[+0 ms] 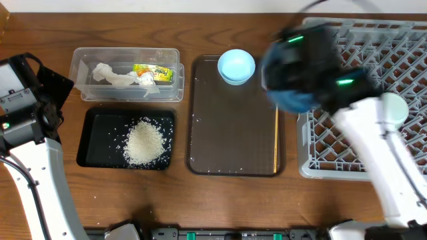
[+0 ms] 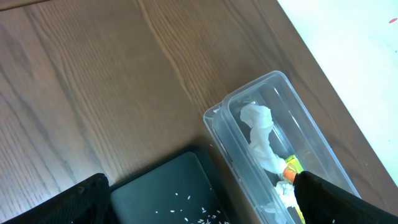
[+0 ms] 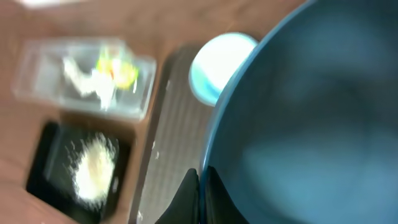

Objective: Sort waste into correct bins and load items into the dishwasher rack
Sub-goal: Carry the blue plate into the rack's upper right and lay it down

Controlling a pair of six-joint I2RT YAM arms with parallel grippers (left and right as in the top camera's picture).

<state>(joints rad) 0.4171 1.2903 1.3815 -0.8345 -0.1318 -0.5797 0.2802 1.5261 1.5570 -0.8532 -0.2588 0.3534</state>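
My right gripper (image 3: pixel 202 173) is shut on the rim of the large dark blue plate (image 3: pixel 311 118). In the overhead view it (image 1: pixel 301 61) holds the plate (image 1: pixel 293 100) in the air, blurred, at the left edge of the grey dishwasher rack (image 1: pixel 373 40). The light blue bowl (image 1: pixel 236 67) and the chopsticks (image 1: pixel 276 140) lie on the brown serving tray (image 1: pixel 227 133). My left gripper (image 2: pixel 202 211) is open and empty to the left of the black tray (image 1: pixel 93 137), which holds the rice (image 1: pixel 144 142). The clear tub (image 1: pixel 83 70) holds tissue (image 1: pixel 110 75) and the wrapper (image 1: pixel 153 72). The pink cup is out of view.
A pale green round shape (image 1: pixel 395 107) shows in the rack beside my right arm; I cannot tell whether it is the mint bowl. Stray rice grains dot the brown tray's front edge. Bare wooden table lies left of the tub in the left wrist view (image 2: pixel 93 93).
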